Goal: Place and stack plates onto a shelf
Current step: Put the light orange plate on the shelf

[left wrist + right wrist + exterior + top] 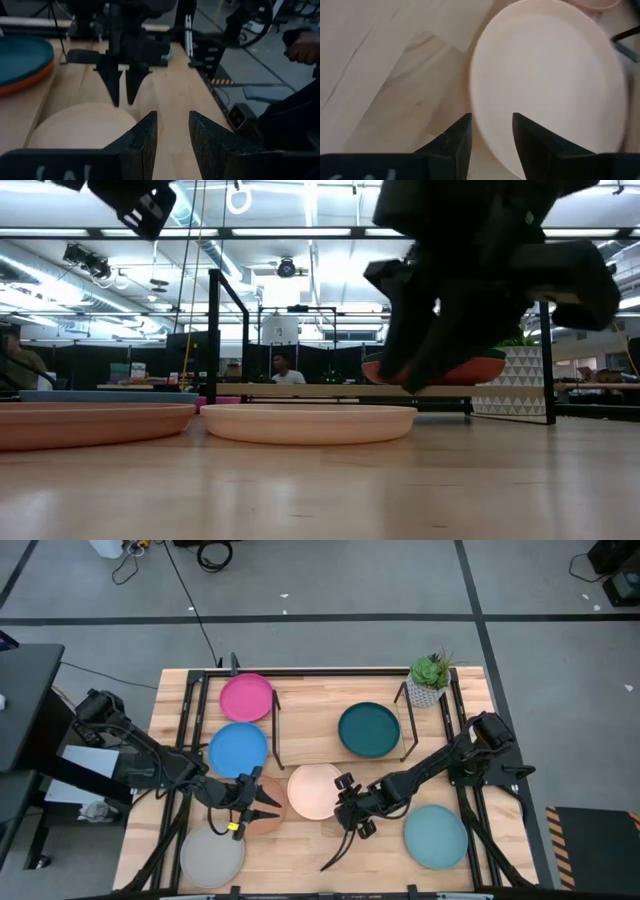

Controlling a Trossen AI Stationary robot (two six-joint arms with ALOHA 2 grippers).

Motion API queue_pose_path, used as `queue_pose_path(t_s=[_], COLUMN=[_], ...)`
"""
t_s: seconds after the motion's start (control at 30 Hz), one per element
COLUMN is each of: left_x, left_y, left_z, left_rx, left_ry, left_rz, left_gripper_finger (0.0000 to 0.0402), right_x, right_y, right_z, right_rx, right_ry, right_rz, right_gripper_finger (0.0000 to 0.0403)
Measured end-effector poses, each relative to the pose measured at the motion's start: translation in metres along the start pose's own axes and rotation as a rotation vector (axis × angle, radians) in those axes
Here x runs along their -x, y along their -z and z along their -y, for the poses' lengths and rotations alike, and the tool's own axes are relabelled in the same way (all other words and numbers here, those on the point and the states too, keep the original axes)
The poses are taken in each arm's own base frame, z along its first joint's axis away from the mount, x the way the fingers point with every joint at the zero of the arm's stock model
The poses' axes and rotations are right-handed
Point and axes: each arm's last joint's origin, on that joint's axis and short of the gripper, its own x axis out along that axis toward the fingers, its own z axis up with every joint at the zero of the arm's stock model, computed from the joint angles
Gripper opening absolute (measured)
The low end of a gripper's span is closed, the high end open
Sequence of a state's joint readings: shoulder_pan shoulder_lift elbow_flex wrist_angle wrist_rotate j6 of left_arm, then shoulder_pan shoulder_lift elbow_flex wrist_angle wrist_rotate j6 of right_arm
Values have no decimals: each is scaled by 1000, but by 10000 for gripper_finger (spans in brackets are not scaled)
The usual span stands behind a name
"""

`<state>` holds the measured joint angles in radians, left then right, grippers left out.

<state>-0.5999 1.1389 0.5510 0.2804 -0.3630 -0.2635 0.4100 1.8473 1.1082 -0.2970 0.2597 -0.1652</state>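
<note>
Right hand (490, 137) open over cream plate (550, 75), left hand (172, 135) open, orange plate (25, 80) under teal visible only in wrist and low views

Two stacked plates lie on the shelf (300, 752); six others surround it on the table (300, 860).

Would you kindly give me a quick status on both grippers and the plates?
Right gripper open at cream plate edge. Left gripper open over tan plate. Dark teal plate on shelf, orange beneath. Nothing blocking.
</note>
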Motion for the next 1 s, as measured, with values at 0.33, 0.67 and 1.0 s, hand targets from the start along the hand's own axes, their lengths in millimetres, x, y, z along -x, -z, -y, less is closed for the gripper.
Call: queue_pose_path(t_s=[0.33, 0.67, 1.0], left_x=[0, 0, 0], left_y=[3, 4, 4], left_z=[-1, -1, -1], left_rx=[2, -1, -3], left_ry=[-9, -10, -10], left_rz=[-32, -36, -37], left_gripper_finger=[119, 119, 119], right_x=[-15, -19, -11], right_y=[25, 33, 13], right_z=[2, 1, -11], right_rx=[-4, 53, 131], right_ry=[-44, -49, -254], right_rz=[9, 24, 155], right_gripper_finger=[123, 54, 22])
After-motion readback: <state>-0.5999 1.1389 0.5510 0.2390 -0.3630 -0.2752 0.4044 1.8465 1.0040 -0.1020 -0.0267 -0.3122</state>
